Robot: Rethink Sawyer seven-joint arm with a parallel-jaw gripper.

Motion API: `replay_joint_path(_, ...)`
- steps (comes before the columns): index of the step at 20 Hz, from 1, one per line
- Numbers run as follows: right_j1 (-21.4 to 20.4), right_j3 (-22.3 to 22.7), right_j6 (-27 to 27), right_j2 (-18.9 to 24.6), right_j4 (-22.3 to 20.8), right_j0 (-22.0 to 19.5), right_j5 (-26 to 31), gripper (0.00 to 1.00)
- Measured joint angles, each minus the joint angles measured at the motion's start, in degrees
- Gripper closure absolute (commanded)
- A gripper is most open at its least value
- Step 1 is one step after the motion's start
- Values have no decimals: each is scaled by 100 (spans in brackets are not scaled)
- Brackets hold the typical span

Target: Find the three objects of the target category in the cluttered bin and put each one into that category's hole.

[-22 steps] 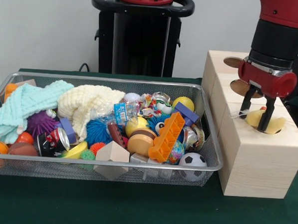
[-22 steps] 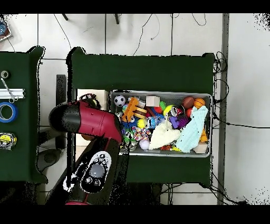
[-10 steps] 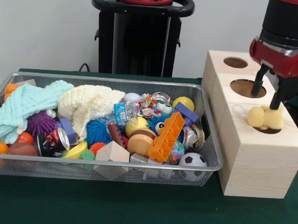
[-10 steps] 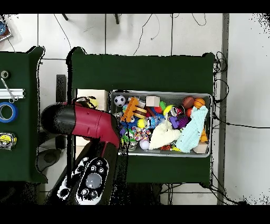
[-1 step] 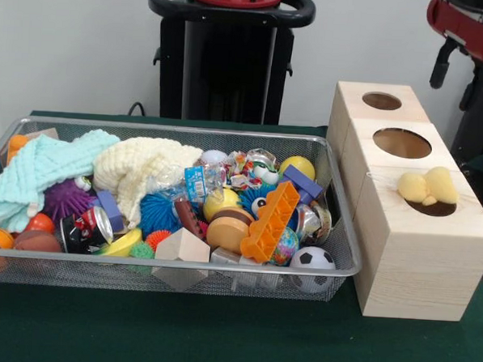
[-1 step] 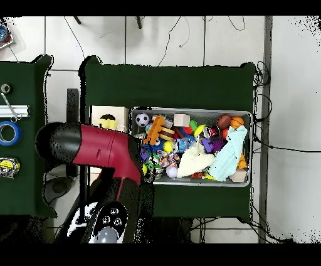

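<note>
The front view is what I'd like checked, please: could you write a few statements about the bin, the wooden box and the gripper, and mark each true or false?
1. The yellow plush toy sits at the rim of the nearest hole of the wooden box. True.
2. The gripper is clamped on the yellow plush toy. False: it is raised well above the box, open, holding nothing.
3. The orange plastic block lies inside the wire bin. True.
4. The small soccer ball rests in the middle hole of the box. False: it lies in the bin's front corner nearest the box; that hole looks empty.
5. The mint green cloth lies at the bin end farthest from the box. True.
</note>
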Motion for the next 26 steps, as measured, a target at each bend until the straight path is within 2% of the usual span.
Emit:
replay_joint_path(7,-83,-32,0,0,-32,-121,43,0)
replay_joint_path(14,156,-100,0,1,-91,-295,-181,0)
replay_joint_path(15,273,-105,0,1,-125,-352,-452,100)
replay_joint_path(21,444,-113,0,2,-186,-396,-850,100)
replay_joint_path(26,575,-227,0,2,-195,-395,-900,100)
